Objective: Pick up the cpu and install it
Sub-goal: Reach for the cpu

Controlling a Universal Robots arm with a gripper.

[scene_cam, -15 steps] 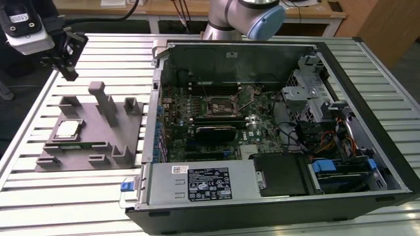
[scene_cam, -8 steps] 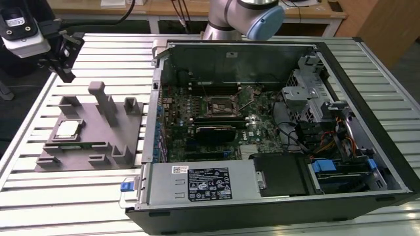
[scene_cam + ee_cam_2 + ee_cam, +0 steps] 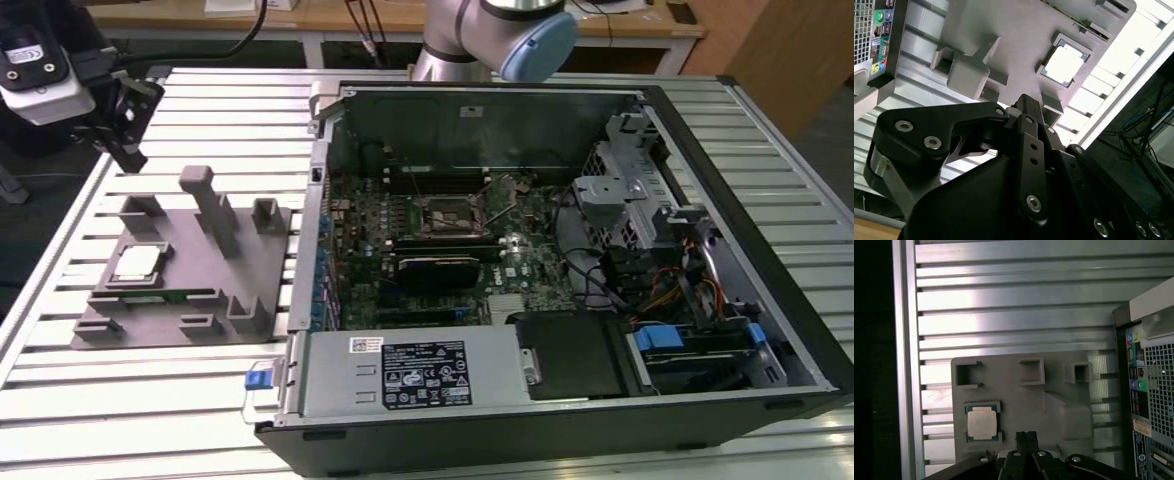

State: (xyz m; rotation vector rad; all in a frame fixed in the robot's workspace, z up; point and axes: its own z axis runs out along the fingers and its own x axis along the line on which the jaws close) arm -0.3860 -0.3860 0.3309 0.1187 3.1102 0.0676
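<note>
The cpu (image 3: 138, 262) is a small square chip with a silvery top, lying flat in a recess of the grey tray (image 3: 187, 325) at the exterior view's left. It also shows in both wrist views (image 3: 1064, 65) (image 3: 982, 422). My gripper (image 3: 130, 140) hovers high above the tray, well clear of the chip. Its black fingers (image 3: 1026, 437) meet at the tips, shut with nothing between them. The black-framed motherboard socket (image 3: 447, 212) sits inside the open computer case (image 3: 561, 300).
A thin green memory stick (image 3: 154, 294) lies on the tray just in front of the cpu. Grey posts (image 3: 214, 205) rise from the tray. The case's rear ports (image 3: 1136, 375) face the tray. The slatted metal table (image 3: 227, 110) ends at the left.
</note>
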